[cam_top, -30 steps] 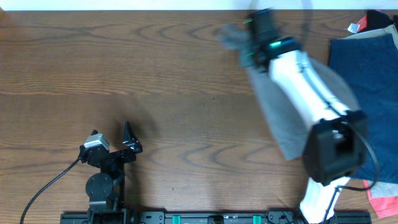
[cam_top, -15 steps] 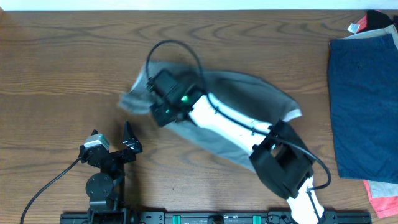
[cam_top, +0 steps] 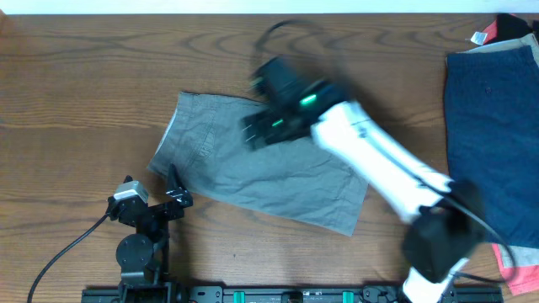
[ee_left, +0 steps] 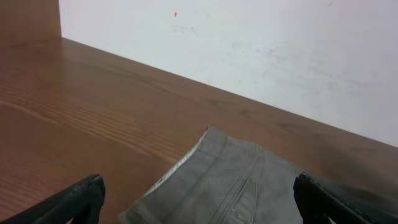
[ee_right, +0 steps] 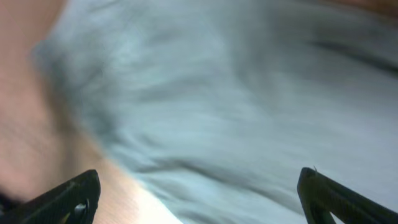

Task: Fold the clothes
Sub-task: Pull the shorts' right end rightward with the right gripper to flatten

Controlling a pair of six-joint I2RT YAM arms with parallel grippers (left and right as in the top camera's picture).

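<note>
Grey-khaki shorts (cam_top: 269, 181) lie spread flat across the middle of the table, waistband toward the left. My right gripper (cam_top: 263, 128) hovers blurred over their far edge. In the right wrist view it (ee_right: 199, 199) is open, with only smeared grey cloth (ee_right: 236, 93) below and nothing between the fingers. My left gripper (cam_top: 177, 189) rests open at the shorts' near-left corner. The left wrist view shows it (ee_left: 199, 205) wide open, with the waistband and fly seam (ee_left: 242, 186) lying between and beyond the fingertips, untouched.
Navy blue shorts (cam_top: 493, 126) lie flat at the right edge. A black piece with a white label (cam_top: 509, 25) sits behind them and a red piece (cam_top: 518, 269) pokes out in front. A white wall (ee_left: 249, 50) backs the table.
The right arm swung the grey shorts from the back right to the centre-left, let go, and they now lie spread out. Its gripper went from shut to open. The left arm stayed still.
</note>
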